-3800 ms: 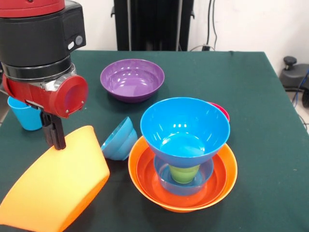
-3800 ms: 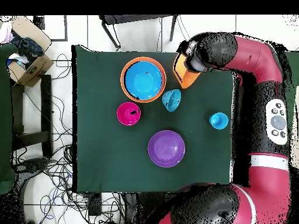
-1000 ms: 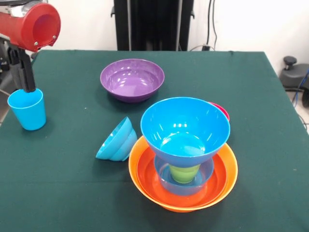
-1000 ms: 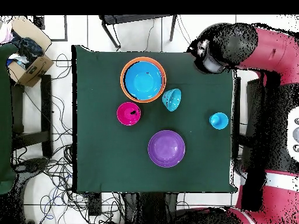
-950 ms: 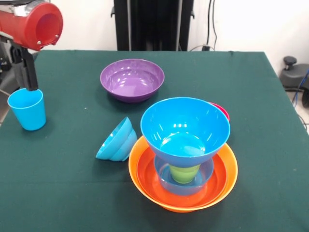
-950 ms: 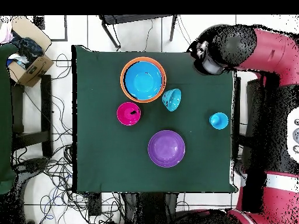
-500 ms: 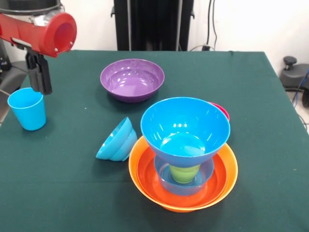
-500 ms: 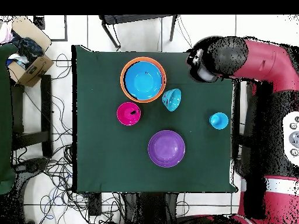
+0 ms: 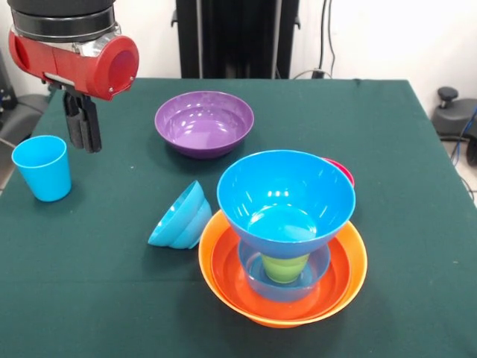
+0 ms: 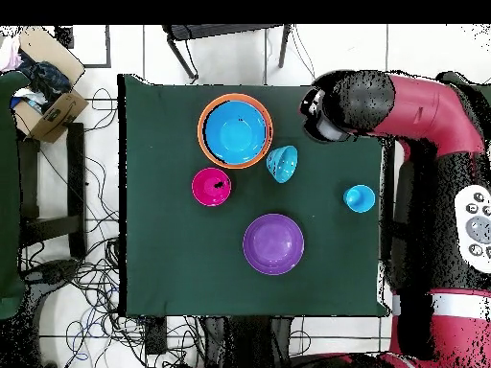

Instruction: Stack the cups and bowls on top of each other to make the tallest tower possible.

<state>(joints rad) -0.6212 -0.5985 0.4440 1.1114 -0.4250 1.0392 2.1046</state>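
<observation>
Jaws pressed together on nothing, gripper (image 9: 84, 138) in the air beside the light blue cup (image 9: 42, 167).

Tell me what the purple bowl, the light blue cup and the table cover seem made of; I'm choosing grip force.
The purple bowl looks like glossy moulded plastic: bright highlights run along its inner wall. The light blue cup looks like thin smooth plastic too, with a softer sheen. The table cover looks like matte dark green cloth, with no glare, though the weave cannot be made out.
</observation>
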